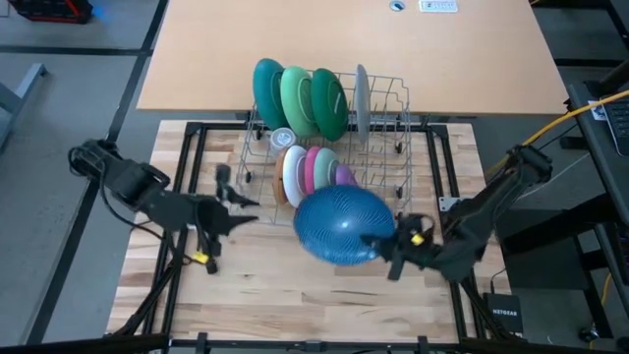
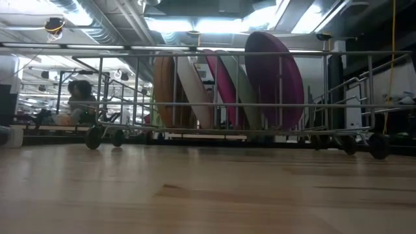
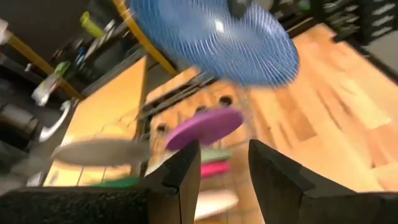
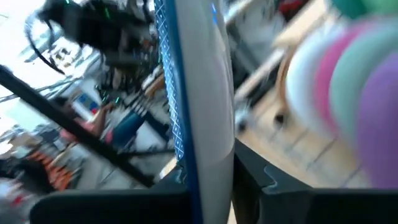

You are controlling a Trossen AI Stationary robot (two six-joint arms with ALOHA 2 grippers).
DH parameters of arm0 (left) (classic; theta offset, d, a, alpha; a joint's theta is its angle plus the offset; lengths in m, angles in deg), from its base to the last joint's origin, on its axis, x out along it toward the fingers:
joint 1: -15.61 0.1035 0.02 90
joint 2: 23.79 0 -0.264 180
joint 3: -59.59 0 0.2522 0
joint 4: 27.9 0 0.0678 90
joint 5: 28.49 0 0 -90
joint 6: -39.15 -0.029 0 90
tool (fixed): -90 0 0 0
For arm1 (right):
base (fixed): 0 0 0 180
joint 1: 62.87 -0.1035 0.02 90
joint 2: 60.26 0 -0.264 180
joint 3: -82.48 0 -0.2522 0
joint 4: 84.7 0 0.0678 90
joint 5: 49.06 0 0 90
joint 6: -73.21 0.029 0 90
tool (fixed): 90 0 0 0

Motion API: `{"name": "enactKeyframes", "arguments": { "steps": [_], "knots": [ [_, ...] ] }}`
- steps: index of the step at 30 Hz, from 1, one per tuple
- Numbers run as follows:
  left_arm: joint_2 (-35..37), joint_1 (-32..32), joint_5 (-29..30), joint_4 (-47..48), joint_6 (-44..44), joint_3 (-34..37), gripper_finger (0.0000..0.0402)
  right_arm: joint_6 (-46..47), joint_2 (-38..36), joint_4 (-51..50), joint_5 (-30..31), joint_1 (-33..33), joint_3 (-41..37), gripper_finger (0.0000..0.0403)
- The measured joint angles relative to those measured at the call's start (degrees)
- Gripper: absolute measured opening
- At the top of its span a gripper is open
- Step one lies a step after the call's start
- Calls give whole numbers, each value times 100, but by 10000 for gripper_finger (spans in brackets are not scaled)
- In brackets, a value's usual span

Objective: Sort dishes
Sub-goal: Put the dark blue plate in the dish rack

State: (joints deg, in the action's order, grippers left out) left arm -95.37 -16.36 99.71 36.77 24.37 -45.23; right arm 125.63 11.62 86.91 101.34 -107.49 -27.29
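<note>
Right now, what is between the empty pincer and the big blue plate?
Part of the wire dish rack, along with some bare wooden tabletop, in the high view, separates the left pincer from the round blue patterned plate held by the right pincer.

Light falls evenly from above in the high view, with soft shadows on the table (image 1: pixel 295 295). The low view is dim and backlit: ceiling lights (image 2: pixel 175 25) glare white, the rack (image 2: pixel 234 91) reads dark, and the near tabletop is out of focus. Both wrist views are smeared by motion; the blue plate (image 3: pixel 214 40) shows a small highlight.
</note>
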Motion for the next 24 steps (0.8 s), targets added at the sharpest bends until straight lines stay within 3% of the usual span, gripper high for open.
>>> {"name": "enactKeyframes", "arguments": {
  "steps": [6, 13, 19, 24],
  "knots": [
    [309, 9, 785, 1010, 994, 2, 125, -1725, -906, 19, 863, -2, 0, 43],
    [375, 42, 1164, 2081, 1921, 2, 125, -3478, -1996, 48, 1527, 12, 55, 43],
    [372, 42, 1354, 2503, 2433, 7, 125, -4979, -2559, 65, 1565, 500, 630, 42],
    [372, 110, 1692, 2773, 2771, 7, 125, -5980, -2524, 28, 1665, 1168, 1219, 42]
  ]
}}
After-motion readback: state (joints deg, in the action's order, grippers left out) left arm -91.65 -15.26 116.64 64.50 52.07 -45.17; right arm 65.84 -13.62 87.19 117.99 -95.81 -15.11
